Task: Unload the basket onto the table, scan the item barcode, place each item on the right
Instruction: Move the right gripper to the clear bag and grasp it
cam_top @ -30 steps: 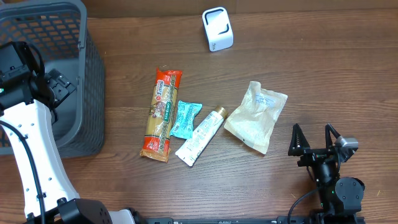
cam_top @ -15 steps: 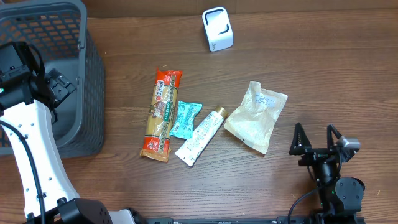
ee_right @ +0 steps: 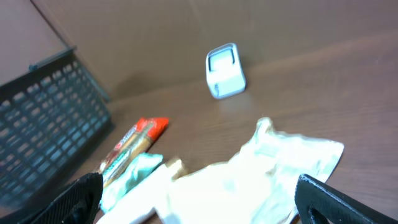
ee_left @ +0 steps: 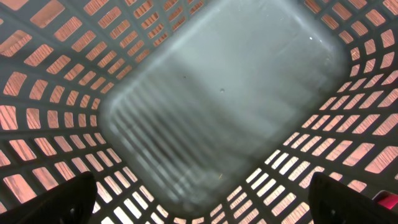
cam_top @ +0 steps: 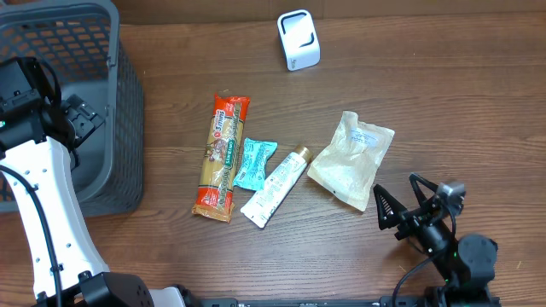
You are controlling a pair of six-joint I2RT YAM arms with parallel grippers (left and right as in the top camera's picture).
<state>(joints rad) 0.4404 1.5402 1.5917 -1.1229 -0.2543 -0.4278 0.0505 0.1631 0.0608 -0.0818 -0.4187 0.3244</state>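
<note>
Wood-grain table (cam_top: 426,102) bears a crinkled pale pouch (cam_top: 351,159); left hand (ee_left: 217,196) and right hand (cam_top: 394,184) gape empty.

A pale pouch (ee_right: 280,165) lies blurred on the wooden table (ee_right: 348,81), beyond the spread jaws of the right gripper (ee_right: 199,205). Behind it stands a white scanner (ee_right: 225,72). At left are a red-ended packet (ee_right: 132,147), a teal packet (ee_right: 134,177) and a grey basket (ee_right: 43,124).
</note>
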